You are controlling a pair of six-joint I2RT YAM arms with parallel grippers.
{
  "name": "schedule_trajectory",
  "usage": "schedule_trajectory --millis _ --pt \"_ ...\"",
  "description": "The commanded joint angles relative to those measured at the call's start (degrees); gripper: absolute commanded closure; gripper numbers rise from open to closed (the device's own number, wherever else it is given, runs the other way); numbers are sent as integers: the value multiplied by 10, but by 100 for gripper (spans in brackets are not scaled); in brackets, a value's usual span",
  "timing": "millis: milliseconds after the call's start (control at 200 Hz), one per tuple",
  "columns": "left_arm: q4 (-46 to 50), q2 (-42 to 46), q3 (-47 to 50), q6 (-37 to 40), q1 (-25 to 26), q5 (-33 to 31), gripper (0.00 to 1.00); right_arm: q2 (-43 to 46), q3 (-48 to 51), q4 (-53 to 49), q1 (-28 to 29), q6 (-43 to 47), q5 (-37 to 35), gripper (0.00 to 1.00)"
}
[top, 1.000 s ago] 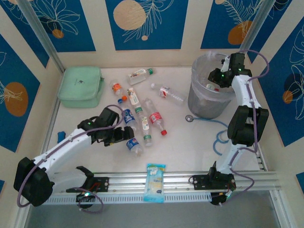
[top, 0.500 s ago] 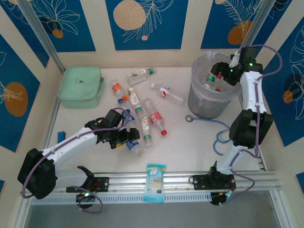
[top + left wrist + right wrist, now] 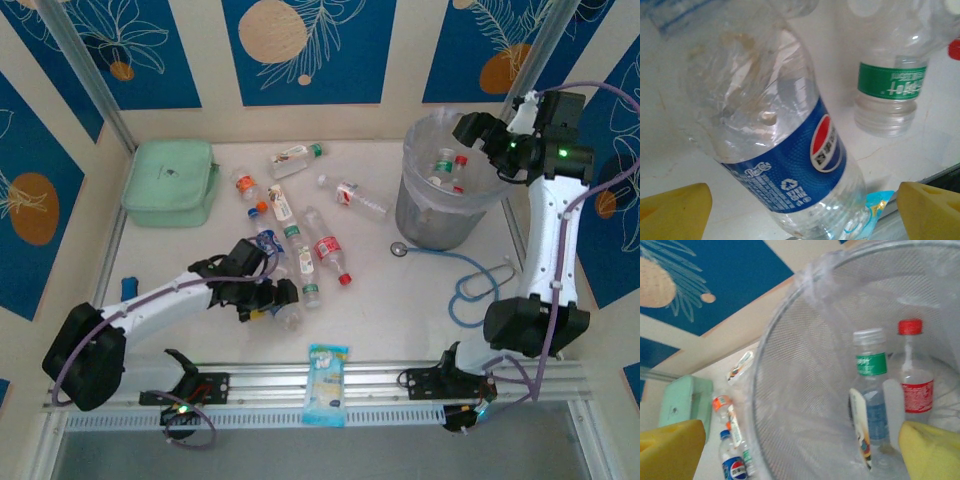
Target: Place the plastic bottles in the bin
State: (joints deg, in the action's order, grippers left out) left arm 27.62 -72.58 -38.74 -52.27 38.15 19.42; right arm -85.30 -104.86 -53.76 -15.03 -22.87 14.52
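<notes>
Nearest the bases, the left tool [image 3: 272, 298] stood wide open and empty over the blue-labelled bottle [image 3: 285, 308], which lay on its side on the counter [image 3: 400, 300]. In the wrist view its yellow pads [image 3: 675, 210] sat either side of one end of that bottle, clear of it, and the bottle's long axis ran slantwise between them rather than square to the closing line. This bottle was plainly the left arm's to take, and the grasp seemed to call for a short drop and perhaps a slight turn of the wrist. Just beyond lay the other loose bottles [image 3: 328, 250], clustered mid-counter. Farthest off, at the right, the right tool [image 3: 478, 130] hung over the bin [image 3: 425, 215], spread wide and holding nothing, with dropped bottles [image 3: 912, 385] already inside
</notes>
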Motion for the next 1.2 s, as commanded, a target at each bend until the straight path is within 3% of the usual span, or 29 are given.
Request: schedule_trajectory --millis 0,105,190,345,490,650,870,1011,1191 --pt "-50 -16 26 -34 14 29 3 29 31 12 3 -40 66 1" --pt "-129 -20 66 -71 14 47 5 62 69 34 25 -56 103 1" --pt "-138 -31 70 -73 16 43 10 86 93 36 55 -48 133 1" --pt "-115 -42 50 -53 18 35 25 140 137 14 102 -29 90 1" --pt "-31 -36 8 -22 18 24 37 212 196 29 136 -7 47 1" --pt "82 -20 -58 19 18 -12 45 261 273 98 145 -49 121 0" --pt "201 -38 -267 94 18 -40 49 270 333 86 216 -79 170 14" --pt "115 -95 -353 158 18 11 60 272 388 137 267 -113 165 20" --pt "-25 -160 -407 161 23 116 78 285 435 248 303 -203 187 43"
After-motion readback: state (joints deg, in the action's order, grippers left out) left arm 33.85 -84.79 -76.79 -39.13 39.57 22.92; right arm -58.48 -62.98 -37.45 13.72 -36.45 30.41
